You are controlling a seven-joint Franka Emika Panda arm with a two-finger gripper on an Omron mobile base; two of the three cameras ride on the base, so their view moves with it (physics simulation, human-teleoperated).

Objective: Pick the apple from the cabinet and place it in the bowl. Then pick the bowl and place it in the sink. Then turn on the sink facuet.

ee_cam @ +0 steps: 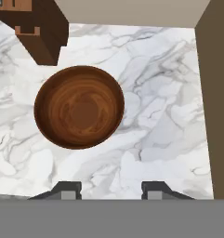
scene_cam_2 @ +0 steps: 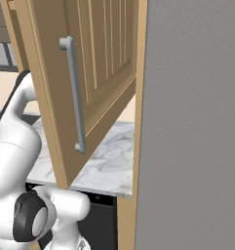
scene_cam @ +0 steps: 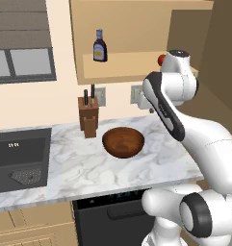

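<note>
The pincer (ee_cam: 111, 189) looks down on the marble worktop (ee_cam: 169, 125), its tips standing apart with nothing between them. Below and slightly to one side sits the empty bowl (ee_cam: 79, 107), beside the knife block (scene_cam: 88, 116). The apple (scene_cam: 161, 59) rests on the cabinet (scene_cam: 132, 33) shelf, partly hidden behind the arm. The first step looks barely begun: the next move calls for lifting the pincer up to the shelf and closing around the apple.

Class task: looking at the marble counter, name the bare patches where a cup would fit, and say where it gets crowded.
Bare marble lies right of the bowl up to the side wall, in front of it toward the counter edge, and between bowl and sink. It is crowded behind the bowl, where the knife block stands close.
</note>
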